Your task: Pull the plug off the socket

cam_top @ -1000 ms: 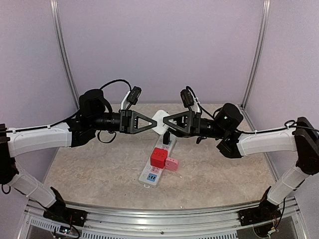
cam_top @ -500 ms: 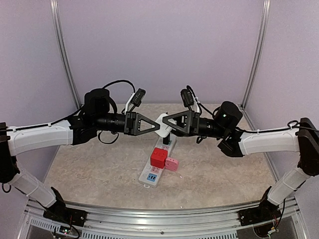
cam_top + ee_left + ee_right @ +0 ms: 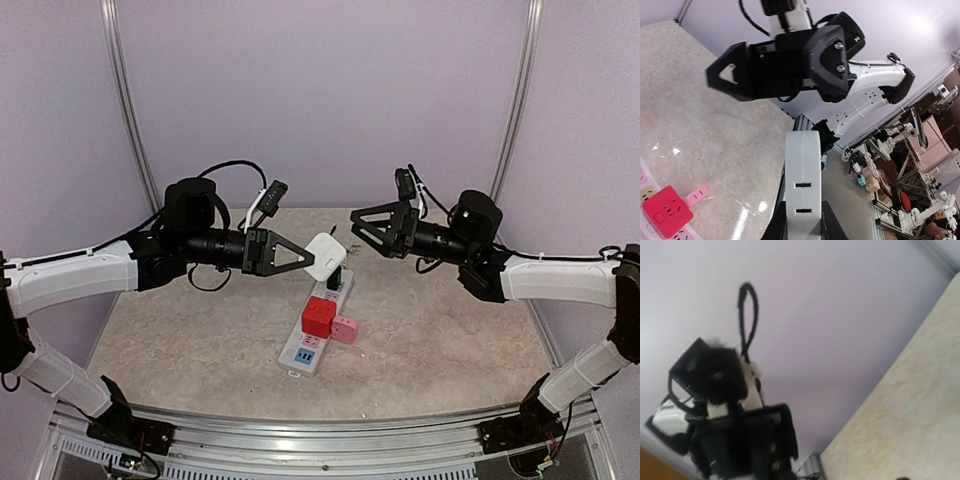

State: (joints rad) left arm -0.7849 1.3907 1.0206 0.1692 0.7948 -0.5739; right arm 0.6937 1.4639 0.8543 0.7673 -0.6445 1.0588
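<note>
Top external view, near to far: one marble-patterned table [image 3: 180, 340] carries at its middle one socket [image 3: 300, 358], a long white strip lying from near-left to far-right with blue faces at its near end. Seated on the socket are one red cube adapter [image 3: 319, 316] and, just right of it, one pink plug [image 3: 345, 329]. At the strip's far end stands one black piece [image 3: 338, 278]. Directly above it hangs one white plug [image 3: 326, 256]; contact between the two cannot be judged. The left gripper [image 3: 306, 258] is pinched on the white plug's left side. The right gripper [image 3: 359, 230] sits apart from the plug on its right, jaws spread, nothing between them. Left wrist view adds what the overhead view hides: two dark slots on the white plug's face and black fingers [image 3: 832, 227] pressed on both its sides low in frame. Beyond the plug, the right gripper's triangular finger [image 3: 752, 70] faces it, and the red cube and pink plug sit down on the strip at lower left. Right wrist view is blurred. It gives only the left arm's dark wrist [image 3: 715, 385], one looped cable [image 3: 747, 315], the lilac wall [image 3: 840, 300] and a wedge of table.
</note>
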